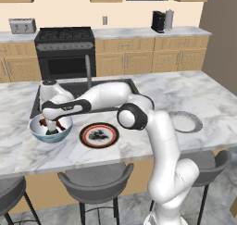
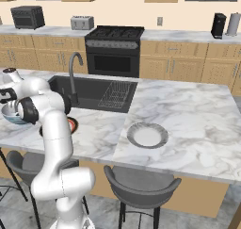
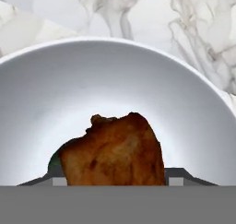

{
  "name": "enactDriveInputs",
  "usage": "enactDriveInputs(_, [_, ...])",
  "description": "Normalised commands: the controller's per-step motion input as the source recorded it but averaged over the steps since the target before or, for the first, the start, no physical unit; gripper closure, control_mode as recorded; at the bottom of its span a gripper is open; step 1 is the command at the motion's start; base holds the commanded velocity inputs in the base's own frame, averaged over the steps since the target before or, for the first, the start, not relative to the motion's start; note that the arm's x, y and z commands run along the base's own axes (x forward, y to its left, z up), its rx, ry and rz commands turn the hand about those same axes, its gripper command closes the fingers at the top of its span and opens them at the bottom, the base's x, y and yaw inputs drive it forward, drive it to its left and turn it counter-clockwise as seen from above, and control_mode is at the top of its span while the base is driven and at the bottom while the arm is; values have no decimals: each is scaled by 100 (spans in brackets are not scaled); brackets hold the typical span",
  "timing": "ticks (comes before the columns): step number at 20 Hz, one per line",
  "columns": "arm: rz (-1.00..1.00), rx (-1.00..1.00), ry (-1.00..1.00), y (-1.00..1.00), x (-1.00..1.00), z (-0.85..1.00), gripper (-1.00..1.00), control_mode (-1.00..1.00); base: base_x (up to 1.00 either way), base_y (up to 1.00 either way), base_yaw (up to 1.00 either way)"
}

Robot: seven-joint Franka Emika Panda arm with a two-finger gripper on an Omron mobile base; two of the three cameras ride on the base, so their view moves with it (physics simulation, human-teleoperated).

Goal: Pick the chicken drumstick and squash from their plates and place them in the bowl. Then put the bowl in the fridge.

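The gripper (image 1: 52, 127) reached down into the bowl (image 1: 38, 132) at the left of the desk (image 1: 185, 96), its jaws partly open around the chicken drumstick (image 3: 115, 151). A sliver of green squash (image 3: 54, 163) showed beside the meat. The 2 plates, red-rimmed (image 1: 98, 135) and grey (image 2: 147, 135), sat to the right.

Sink (image 2: 94, 94), stove (image 1: 65, 50), toaster (image 1: 22, 25), perhaps kettle (image 1: 169, 19).
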Motion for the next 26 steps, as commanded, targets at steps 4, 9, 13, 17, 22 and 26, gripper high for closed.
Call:
enactDriveInputs(4, [0, 0, 4, 14, 14, -13, 100, -100, 0, 0, 0])
enactDriveInputs(9, [0, 0, 2, 13, 4, -5, -100, -100, 0, 0, 0])
enactDriveInputs(13, [0, 0, 1, 4, 0, 1, -100, -100, 0, 0, 0])
enactDriveInputs(17, [0, -2, 4, 0, 0, 2, -100, -100, 0, 0, 0])
enactDriveInputs(22, [0, -2, 5, 0, 0, 1, -100, -100, 0, 0, 0])
enactDriveInputs(26, [0, 0, 0, -1, -5, 26, -100, -100, 0, 0, 0])
